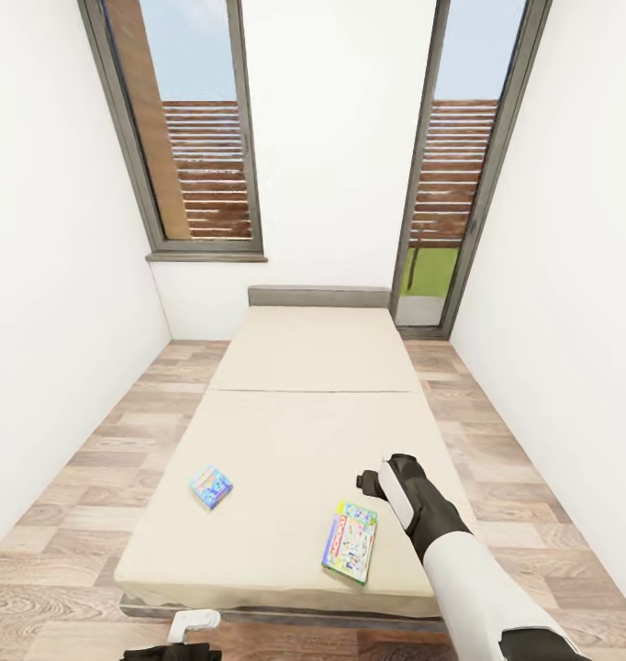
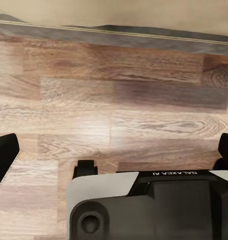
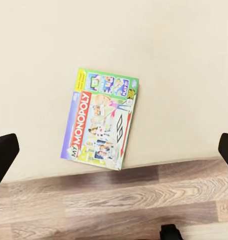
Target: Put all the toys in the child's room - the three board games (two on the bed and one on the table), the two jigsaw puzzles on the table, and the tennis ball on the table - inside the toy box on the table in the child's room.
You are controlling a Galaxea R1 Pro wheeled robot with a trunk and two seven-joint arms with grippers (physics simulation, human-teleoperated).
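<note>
Right wrist view: Monopoly box [image 3: 101,120] flat near bed [image 3: 169,60] edge.

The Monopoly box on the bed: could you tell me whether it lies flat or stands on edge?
Flat. The Monopoly box lies cover up on the bed, near its foot edge.

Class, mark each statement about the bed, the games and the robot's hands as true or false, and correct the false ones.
1. Two board games lie on the bed. True: the Monopoly box and a smaller blue box.
2. The right hand is shut on the Monopoly box. False: it is open above the bed, holding nothing.
3. The Monopoly box lies near the bed's foot edge. True.
4. The left hand is over the mattress. False: it is over the wooden floor.
</note>
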